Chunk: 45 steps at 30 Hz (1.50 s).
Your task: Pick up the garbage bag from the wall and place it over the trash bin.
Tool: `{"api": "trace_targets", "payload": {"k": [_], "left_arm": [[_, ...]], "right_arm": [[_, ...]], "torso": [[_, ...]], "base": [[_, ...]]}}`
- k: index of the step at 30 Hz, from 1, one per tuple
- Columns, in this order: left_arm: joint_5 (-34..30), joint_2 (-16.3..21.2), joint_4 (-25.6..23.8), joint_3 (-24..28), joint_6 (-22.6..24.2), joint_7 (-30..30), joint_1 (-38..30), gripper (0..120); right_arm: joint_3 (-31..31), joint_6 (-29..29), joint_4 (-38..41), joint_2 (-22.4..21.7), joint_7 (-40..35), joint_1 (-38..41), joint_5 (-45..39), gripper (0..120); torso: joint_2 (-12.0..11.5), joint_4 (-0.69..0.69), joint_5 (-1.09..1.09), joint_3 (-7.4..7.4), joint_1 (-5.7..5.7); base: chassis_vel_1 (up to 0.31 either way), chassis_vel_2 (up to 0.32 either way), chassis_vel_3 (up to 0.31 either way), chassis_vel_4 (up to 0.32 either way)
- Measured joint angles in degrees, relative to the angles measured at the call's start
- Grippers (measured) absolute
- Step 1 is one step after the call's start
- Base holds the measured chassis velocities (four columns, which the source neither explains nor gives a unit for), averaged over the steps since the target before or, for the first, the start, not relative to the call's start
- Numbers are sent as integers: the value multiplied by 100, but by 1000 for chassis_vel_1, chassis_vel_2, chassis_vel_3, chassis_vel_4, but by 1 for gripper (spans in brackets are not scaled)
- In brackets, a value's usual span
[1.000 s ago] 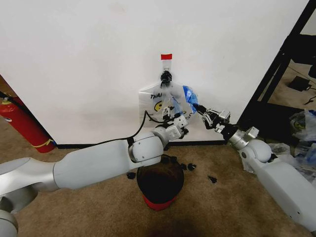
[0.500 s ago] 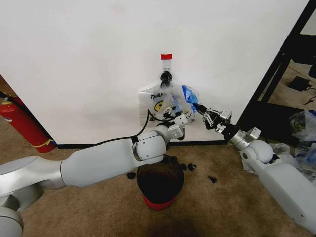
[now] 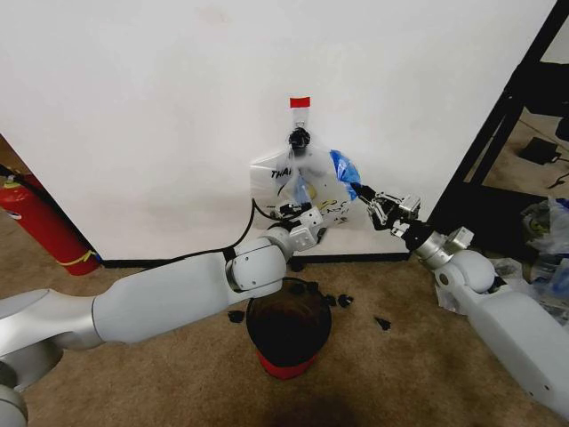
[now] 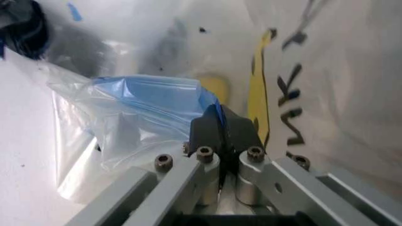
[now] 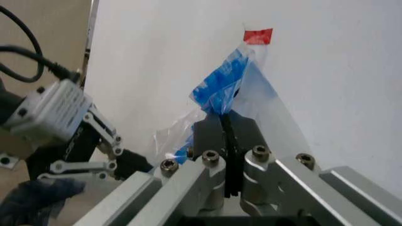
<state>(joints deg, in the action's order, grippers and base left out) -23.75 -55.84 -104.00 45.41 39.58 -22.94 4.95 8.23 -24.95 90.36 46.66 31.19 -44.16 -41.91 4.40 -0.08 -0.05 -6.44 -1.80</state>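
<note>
Since the earlier frame the left gripper (image 3: 298,212) is seen shifted leftward across the garbage bag (image 3: 307,182), which is hung from the hook on the wall (image 3: 133,107) above the trash bin (image 3: 286,334), both it and the right gripper (image 3: 363,197) being clamped on blue-taped plastic.

A red fire extinguisher (image 3: 40,224) leans at the far left against the white surface, on tan carpet (image 3: 391,374). Small black scraps (image 3: 382,323) dot the floor (several near centre). At right, a black metal frame (image 3: 498,124) and crumpled plastic (image 3: 547,222).
</note>
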Motion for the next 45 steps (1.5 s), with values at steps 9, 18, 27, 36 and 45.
{"api": "trace_targets", "payload": {"k": [9,18,27,36,45], "left_arm": [[-1342,56,-581,-1394,-1444,-240,1101,0],[-1755,-26,-747,-3388,-2931,228,3239,0],[-1584,-188,-1439,-4564,-3133,506,4673,0],[-1107,-300,-2230,-5483,-3337,613,6377,0],[-764,-487,-2942,-6120,-3386,657,7226,0]], "right_arm": [[120,-146,55,53,-433,-473,-19,0],[319,-149,232,69,-647,-1166,-303,0],[419,-34,619,164,-154,-1607,-539,0],[745,123,966,152,818,-2372,6,0],[866,-115,1268,103,1080,-2722,140,0]], "torso": [[0,-2,1,1,0],[0,0,-1,1,0],[0,0,-1,1,1],[1,-2,1,1,1],[1,1,1,0,0]], "base": [[0,0,0,0],[0,0,0,0],[0,0,0,0],[0,0,0,0],[0,0,0,0]]}}
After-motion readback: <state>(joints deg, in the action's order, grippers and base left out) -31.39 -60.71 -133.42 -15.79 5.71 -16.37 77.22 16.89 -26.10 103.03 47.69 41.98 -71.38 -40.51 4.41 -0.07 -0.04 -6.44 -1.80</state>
